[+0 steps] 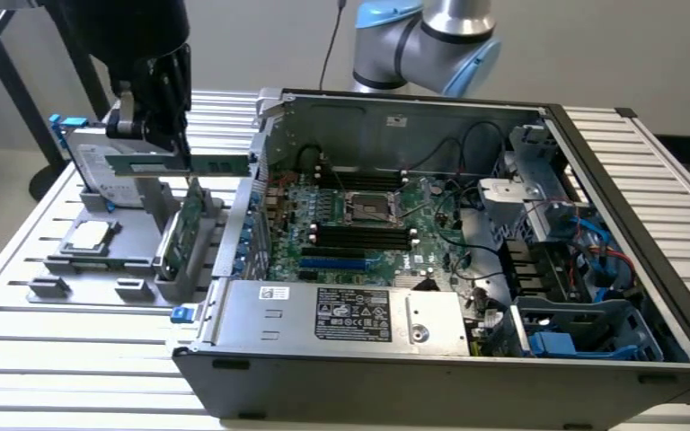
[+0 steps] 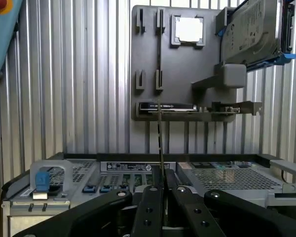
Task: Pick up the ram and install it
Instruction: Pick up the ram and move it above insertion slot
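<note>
We see the ram (image 1: 216, 164) in the upper left of the exterior view. It lies level in the air, with its long side running across the frame. The gripper (image 1: 159, 139) comes down on it from above and holds it near its middle. In the wrist view the ram (image 2: 160, 133) shows edge-on as a thin dark line that rises from between the two black fingers (image 2: 150, 202). The gripper (image 2: 163, 181) is almost fully closed, and both fingers press flat on the faces of the stick.

Directly under the ram stands the grey holder (image 1: 129, 229) (image 2: 148, 54). The green expansion card (image 1: 175, 235) (image 2: 172, 107) stands upright in the holder, and its upper edge is just below the ram. We cannot tell if the two touch. Behind the ram, more to the left of the frame, the silver hard drive (image 1: 87, 166) (image 2: 249, 29) with blue rails leans in the holder. A square processor chip (image 1: 87, 236) (image 2: 189, 29) lies flat on the holder.

The right end of the ram is just beside the left wall of the open computer case (image 1: 358, 112), which takes the middle and right of the exterior view. Inside it lies the green motherboard (image 1: 435, 260), with long black slots (image 1: 358, 238) near its centre. The holder and the case rest on a ribbed metal table (image 1: 57, 359).
</note>
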`<control>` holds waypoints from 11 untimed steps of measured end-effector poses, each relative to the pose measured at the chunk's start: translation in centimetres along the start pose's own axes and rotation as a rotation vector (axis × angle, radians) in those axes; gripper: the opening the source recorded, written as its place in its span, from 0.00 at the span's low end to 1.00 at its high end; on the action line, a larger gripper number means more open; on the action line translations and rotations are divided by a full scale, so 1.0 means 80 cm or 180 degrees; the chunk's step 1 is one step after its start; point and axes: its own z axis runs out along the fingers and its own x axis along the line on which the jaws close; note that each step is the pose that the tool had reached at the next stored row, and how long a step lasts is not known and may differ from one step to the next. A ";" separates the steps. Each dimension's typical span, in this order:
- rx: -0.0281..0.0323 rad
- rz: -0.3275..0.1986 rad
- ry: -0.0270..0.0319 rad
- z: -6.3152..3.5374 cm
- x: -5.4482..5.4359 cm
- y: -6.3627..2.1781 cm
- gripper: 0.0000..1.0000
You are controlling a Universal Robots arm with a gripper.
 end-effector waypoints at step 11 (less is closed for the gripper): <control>0.0000 -0.0006 -0.0026 -0.002 0.000 -0.062 0.13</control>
